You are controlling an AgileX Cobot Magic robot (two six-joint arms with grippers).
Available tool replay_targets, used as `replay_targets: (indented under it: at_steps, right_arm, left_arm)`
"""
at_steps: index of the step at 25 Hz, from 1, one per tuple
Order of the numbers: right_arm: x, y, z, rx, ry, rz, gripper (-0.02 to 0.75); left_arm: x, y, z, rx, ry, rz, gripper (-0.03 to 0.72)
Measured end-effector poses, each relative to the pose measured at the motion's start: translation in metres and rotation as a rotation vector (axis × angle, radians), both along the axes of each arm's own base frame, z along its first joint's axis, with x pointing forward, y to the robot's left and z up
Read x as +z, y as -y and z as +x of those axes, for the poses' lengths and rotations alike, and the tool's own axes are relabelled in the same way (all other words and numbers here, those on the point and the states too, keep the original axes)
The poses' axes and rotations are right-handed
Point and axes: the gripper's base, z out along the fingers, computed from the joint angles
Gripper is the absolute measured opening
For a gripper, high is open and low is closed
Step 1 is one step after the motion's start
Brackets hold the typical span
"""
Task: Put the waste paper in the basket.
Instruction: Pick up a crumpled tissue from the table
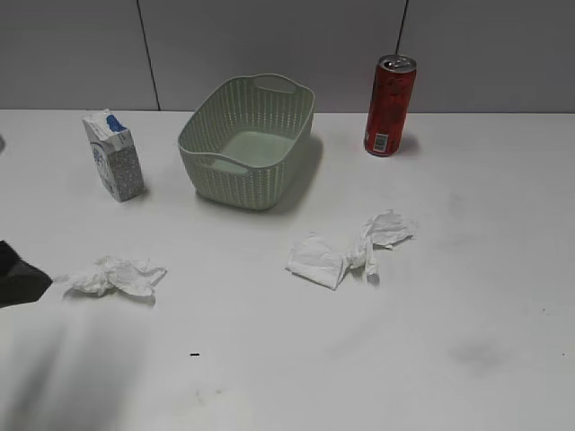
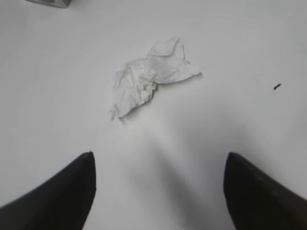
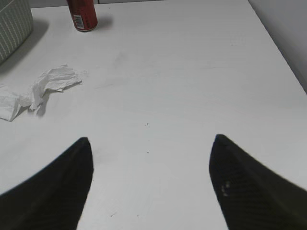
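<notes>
White table w/ grey wall behind: green basket sits far-centre, nothing in it, red can to its right, small tissue pack upright to its left. Three paper wads all lie on the table outside the basket: one near-left, a flat folded one touching a twisted one near-centre. Left gripper is spread wide, empty, well above the table just short of the left wad; right gripper also spread, empty, over bare table w/ the twisted wad off to its far left.
</notes>
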Motion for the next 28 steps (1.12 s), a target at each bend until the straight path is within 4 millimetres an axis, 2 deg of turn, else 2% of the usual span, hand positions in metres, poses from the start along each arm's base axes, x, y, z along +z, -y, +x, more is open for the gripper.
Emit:
replay_targets:
  at_steps: [6, 14, 19, 23, 26, 28]
  right_arm:
    - [0.000, 0.000, 0.000, 0.000, 0.000, -0.001, 0.571]
    - [0.000, 0.000, 0.000, 0.001, 0.000, -0.002, 0.571]
    - [0.000, 0.000, 0.000, 0.001, -0.001, -0.002, 0.571]
    - [0.000, 0.000, 0.000, 0.001, -0.001, -0.003, 0.571]
    - [0.000, 0.000, 0.000, 0.001, -0.001, -0.003, 0.571]
    - [0.000, 0.000, 0.000, 0.001, -0.001, -0.003, 0.571]
  left_arm:
    - [-0.017, 0.018, 0.047, -0.004, -0.094, 0.038, 0.604]
    - [-0.064, 0.037, 0.099, -0.005, -0.234, 0.090, 0.594]
    - [-0.095, 0.041, 0.114, 0.003, -0.267, 0.114, 0.593]
    - [-0.110, 0.041, 0.117, 0.002, -0.283, 0.130, 0.579]
    - [-0.114, 0.041, 0.117, 0.001, -0.292, 0.137, 0.529]
    - [-0.114, 0.041, 0.117, 0.001, -0.291, 0.137, 0.458]
